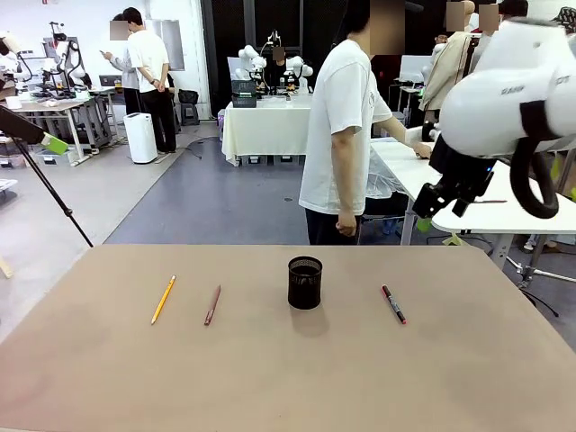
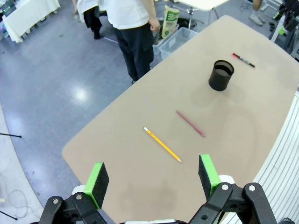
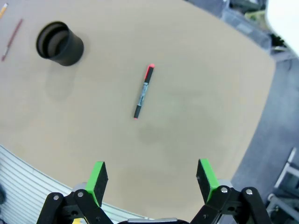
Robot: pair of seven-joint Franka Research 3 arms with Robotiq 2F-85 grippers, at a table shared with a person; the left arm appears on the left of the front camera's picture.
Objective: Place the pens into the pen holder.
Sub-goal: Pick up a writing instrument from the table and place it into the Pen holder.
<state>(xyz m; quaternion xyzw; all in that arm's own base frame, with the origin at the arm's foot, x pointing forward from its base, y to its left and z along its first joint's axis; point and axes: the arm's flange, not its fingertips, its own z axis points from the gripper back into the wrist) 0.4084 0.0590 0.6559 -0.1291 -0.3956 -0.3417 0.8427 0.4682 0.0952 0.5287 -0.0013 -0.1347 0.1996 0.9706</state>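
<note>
Standing upright near the middle of the worktop [image 1: 288,387], somewhat closer to its far edge than to the robot's edge, is the black mesh pen holder [image 1: 305,282]. Three pens lie flat on the worktop in a loose row with it, none of them touching it. The yellow pencil [image 1: 163,300] lies farthest toward the left edge. The dark red-brown pen [image 1: 212,305] lies near it on the holder's side, the two apart and roughly parallel, each a little slanted. The red and black pen [image 1: 392,304] lies on the other side of the holder, toward the right edge and well apart from the cup. The left hand [image 2: 152,175] hangs well above the worktop on its left side, its fingers spread wide, the green pads [image 2: 98,181] facing each other with nothing between them. In its wrist view the yellow pencil is the nearest thing below it, then the dark red-brown pen, then the holder. The right hand [image 3: 152,175] hangs above the right side, also wide apart and holding nothing. The red and black pen lies below it, about midway between its fingers, with the holder farther off. A person [image 1: 342,135] in a white shirt and dark trousers stands just beyond the far edge, turned sideways.
</note>
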